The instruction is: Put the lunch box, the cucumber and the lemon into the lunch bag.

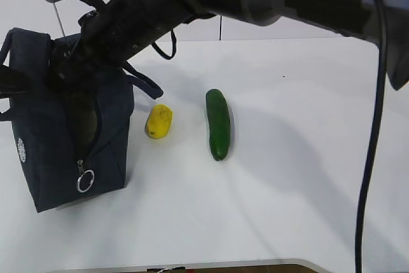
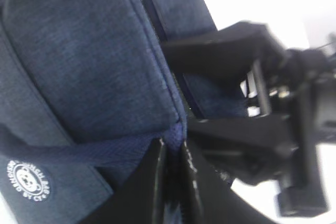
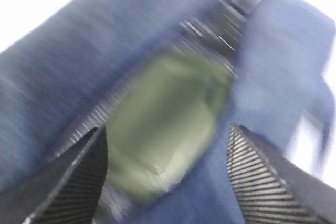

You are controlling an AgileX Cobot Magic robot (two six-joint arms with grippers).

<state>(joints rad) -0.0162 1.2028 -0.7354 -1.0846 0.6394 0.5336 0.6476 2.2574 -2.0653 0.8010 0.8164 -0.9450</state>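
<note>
From the exterior view my right arm reaches across into the lunch bag point(image 1: 64, 126), lemon point(image 1: 158, 121) and cucumber point(image 1: 218, 123) lying lengthwise on the counter point(image 1: 287, 158) beside it; left jaws pinch the bag's edge; right jaws stand spread over the lunch box point(image 3: 168, 129) inside.

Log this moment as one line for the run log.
lunch box: inside lunch bag | right hand: open above it | left hand: pinching bag edge | lemon, cucumber: on table
</note>
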